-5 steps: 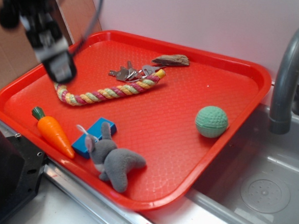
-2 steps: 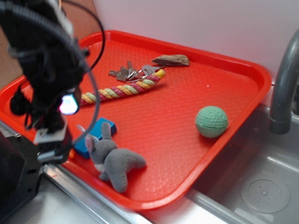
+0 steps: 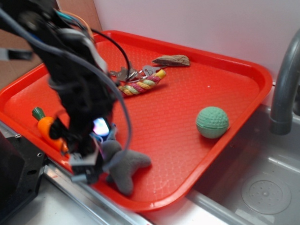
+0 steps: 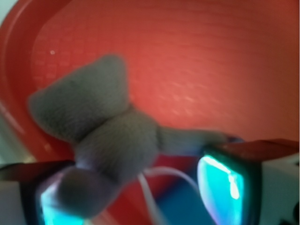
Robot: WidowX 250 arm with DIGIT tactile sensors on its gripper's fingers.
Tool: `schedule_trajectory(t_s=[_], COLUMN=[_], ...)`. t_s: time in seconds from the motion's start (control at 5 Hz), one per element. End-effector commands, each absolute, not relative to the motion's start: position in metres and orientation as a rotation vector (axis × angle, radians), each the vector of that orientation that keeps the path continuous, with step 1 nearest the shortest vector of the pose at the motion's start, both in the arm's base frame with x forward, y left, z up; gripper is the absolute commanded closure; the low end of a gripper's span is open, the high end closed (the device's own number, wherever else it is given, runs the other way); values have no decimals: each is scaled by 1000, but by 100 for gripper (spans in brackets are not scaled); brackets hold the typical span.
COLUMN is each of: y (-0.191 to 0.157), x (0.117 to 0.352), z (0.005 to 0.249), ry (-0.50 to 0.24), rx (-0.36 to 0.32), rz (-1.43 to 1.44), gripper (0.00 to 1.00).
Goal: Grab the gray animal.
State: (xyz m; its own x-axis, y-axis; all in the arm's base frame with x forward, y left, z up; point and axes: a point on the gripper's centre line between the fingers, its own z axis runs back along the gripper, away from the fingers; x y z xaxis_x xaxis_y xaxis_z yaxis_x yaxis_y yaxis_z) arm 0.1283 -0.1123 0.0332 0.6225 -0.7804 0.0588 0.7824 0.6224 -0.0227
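Note:
The gray animal (image 3: 128, 167), a small plush with a thick tail, lies near the front edge of the red tray (image 3: 188, 91). My gripper (image 3: 88, 163) is down over its head end, and the arm hides part of its head. In the wrist view the gray animal (image 4: 110, 131) fills the middle, blurred. Its body and tail point away and its head lies against the left finger (image 4: 49, 208). The gripper (image 4: 140, 197) is open, jaws wide apart, with the plush between them. The right finger (image 4: 222, 187) is at the tip of its ear.
An orange carrot toy (image 3: 44, 126) lies left of the gripper. A blue block (image 4: 180, 211) sits under the jaws. A braided rope (image 3: 139, 85), keys (image 3: 134, 72) and a wood piece (image 3: 172, 61) lie at the back. A green ball (image 3: 212, 122) sits right. A faucet (image 3: 287, 78) and sink (image 3: 263, 187) are beyond the tray.
The arm has come mostly straight down and now straddles the gray animal. The plush has shifted slightly.

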Motion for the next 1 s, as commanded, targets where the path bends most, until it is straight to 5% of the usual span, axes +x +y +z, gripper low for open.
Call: schedule_trajectory(t_s=[0.0,0.2,0.4,0.8], y=[-125,-122,-114,-57], x=[133,132,130,107], z=[27,24,28,98], ry=[-83,-86,-98,-144], rx=[-125,-117,-114,-16], rz=[-947,-878,-807,-361], gripper=[0,100,100,100])
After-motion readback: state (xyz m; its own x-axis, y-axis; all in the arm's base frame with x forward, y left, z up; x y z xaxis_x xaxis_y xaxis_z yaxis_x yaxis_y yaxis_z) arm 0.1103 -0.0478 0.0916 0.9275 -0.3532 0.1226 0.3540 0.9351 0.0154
